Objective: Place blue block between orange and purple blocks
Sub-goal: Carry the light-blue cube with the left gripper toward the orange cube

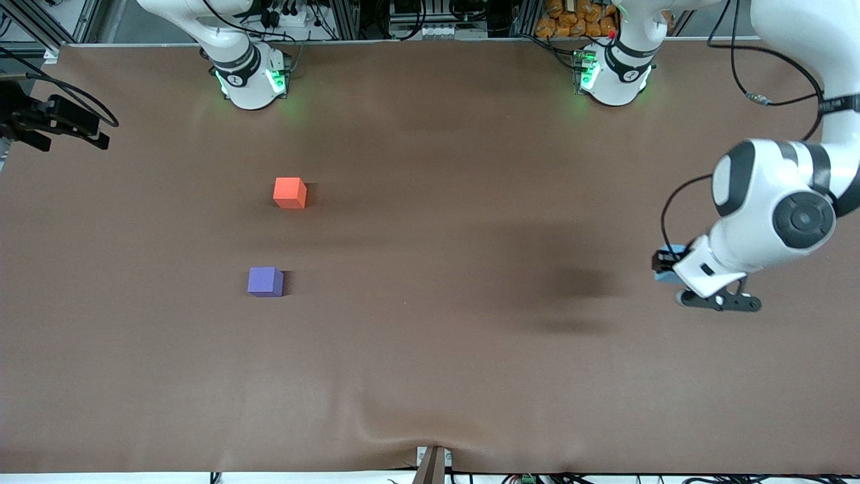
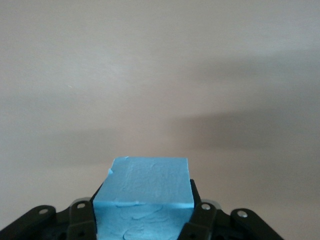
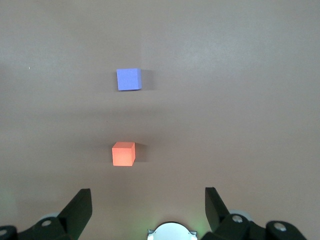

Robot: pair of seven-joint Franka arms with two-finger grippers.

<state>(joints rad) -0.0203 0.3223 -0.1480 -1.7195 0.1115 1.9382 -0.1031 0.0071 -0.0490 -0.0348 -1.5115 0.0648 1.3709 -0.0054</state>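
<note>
The left hand (image 1: 665,267) is clamped on the blue block (image 2: 145,192), its two black fingers (image 2: 82,220) pressing flat against opposite side faces so the cube sits square between them with its top face free. That grip looks chosen to keep the block level and let it be set down without tipping. In the front view only a sliver of blue shows at the hand, above the left arm's end of the worktop (image 1: 430,349), with a dark shadow cast on the cloth beside it; the block is well off the surface.

The right hand (image 3: 147,210) is spread wide and holds nothing. It hangs high near its own base, looking down on the other two cubes, and the right arm waits there, out of the way of the lane the blue block will need.

Toward the right arm's end of the worktop stand the orange block (image 1: 290,193) and the purple block (image 1: 265,281), the purple one nearer the front camera. They are well apart, with bare cloth between them. That gap is the target, so the carry across the worktop is yet to be done.
</note>
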